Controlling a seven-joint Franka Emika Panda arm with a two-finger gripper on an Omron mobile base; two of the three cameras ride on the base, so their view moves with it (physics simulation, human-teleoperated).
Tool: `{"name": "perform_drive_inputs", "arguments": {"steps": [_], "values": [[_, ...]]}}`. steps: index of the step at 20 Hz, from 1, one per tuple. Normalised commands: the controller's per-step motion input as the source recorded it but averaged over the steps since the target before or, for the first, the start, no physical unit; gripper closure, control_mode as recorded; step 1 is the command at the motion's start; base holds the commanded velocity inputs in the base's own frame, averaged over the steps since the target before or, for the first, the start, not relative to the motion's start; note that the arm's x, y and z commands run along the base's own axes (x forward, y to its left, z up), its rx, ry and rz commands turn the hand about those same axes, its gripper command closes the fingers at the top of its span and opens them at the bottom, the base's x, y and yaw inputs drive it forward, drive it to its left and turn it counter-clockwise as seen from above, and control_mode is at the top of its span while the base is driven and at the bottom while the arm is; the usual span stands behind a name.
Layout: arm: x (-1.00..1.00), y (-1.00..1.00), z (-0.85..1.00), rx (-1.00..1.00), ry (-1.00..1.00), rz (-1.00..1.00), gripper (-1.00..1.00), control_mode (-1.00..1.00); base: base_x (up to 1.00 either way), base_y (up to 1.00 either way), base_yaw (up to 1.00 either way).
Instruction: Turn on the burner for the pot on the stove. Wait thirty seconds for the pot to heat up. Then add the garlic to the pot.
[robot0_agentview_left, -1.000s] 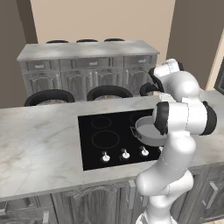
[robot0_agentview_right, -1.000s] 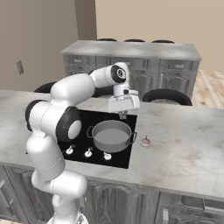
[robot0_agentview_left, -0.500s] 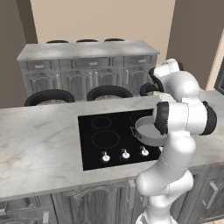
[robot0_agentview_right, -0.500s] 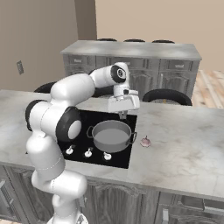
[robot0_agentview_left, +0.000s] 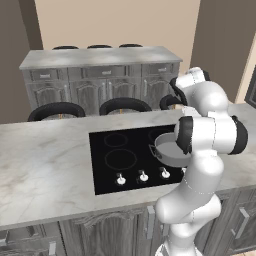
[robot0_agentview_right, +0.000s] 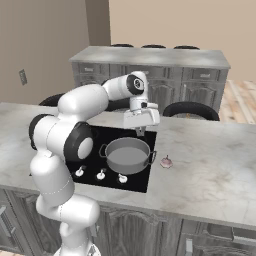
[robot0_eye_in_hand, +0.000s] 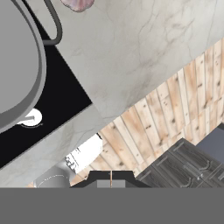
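The grey pot (robot0_agentview_right: 127, 154) sits on the front right ring of the black stove (robot0_agentview_right: 140, 183), with white knobs (robot0_agentview_right: 101, 174) along the front edge. The tiny pinkish garlic (robot0_agentview_right: 166, 162) lies on the marble counter just right of the pot. My gripper (robot0_agentview_right: 140, 131) hangs a little above the pot's far rim, pointing down, shut on nothing. In the hand view the pot (robot0_eye_in_hand: 17, 57) is at the upper left, the garlic (robot0_eye_in_hand: 78, 3) is cut by the top edge, and the gripper (robot0_eye_in_hand: 110, 176) is at the bottom. My arm partly covers the pot (robot0_agentview_left: 169, 148) in the left base view.
The marble counter (robot0_agentview_right: 210, 170) runs wide on both sides of the stove (robot0_agentview_left: 120, 155). Dark stools (robot0_agentview_right: 190, 110) stand behind it, and a grey cabinet island (robot0_agentview_left: 100, 75) lies farther back. Wooden floor (robot0_eye_in_hand: 144, 127) shows past the counter edge.
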Motion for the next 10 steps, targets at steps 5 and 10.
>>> {"name": "perform_drive_inputs", "arguments": {"steps": [5,10], "values": [[0.00,0.00,0.00,0.00,0.00,0.00,1.00,-1.00,0.00,0.00,0.00],[0.00,0.00,0.00,0.00,0.00,0.00,1.00,-1.00,0.00,0.00,0.00]]}}
